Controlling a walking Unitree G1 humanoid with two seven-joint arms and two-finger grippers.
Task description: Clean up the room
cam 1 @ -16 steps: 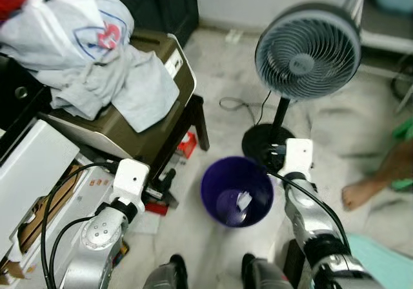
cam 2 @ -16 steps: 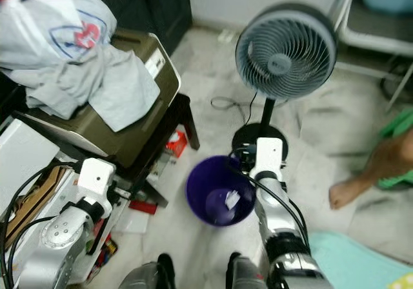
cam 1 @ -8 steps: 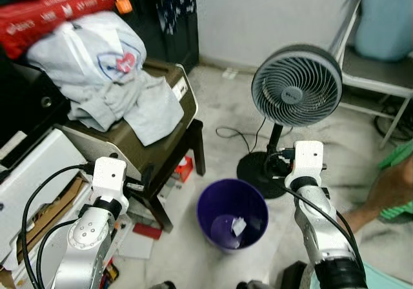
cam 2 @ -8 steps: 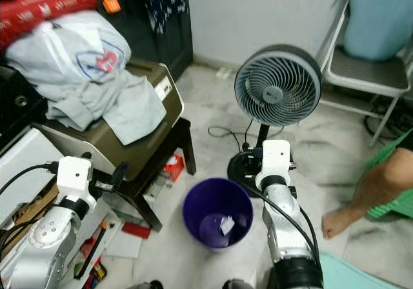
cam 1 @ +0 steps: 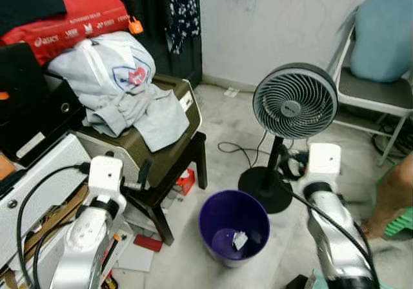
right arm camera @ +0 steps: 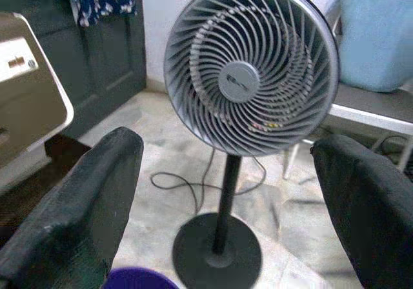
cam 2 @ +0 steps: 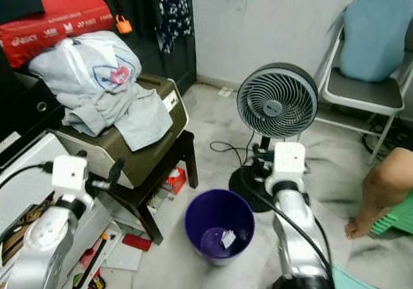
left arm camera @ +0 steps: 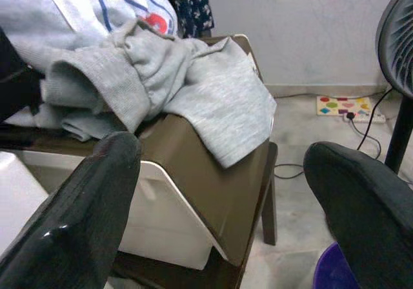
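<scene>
A scrap of paper (cam 1: 239,240) lies in the purple bin (cam 1: 233,228) on the floor; both grippers, left gripper (left arm camera: 226,199) and right gripper (right arm camera: 226,192), gape empty. Grey clothes (cam 1: 139,105) draped over the stool's (cam 1: 169,192) load suggest tidying remains.

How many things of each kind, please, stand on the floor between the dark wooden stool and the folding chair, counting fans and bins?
Standing fans: 1, the grey fan on a black pole and round base.
Bins: 1, the purple bin, with a scrap of white paper inside.
Total: 2.
</scene>
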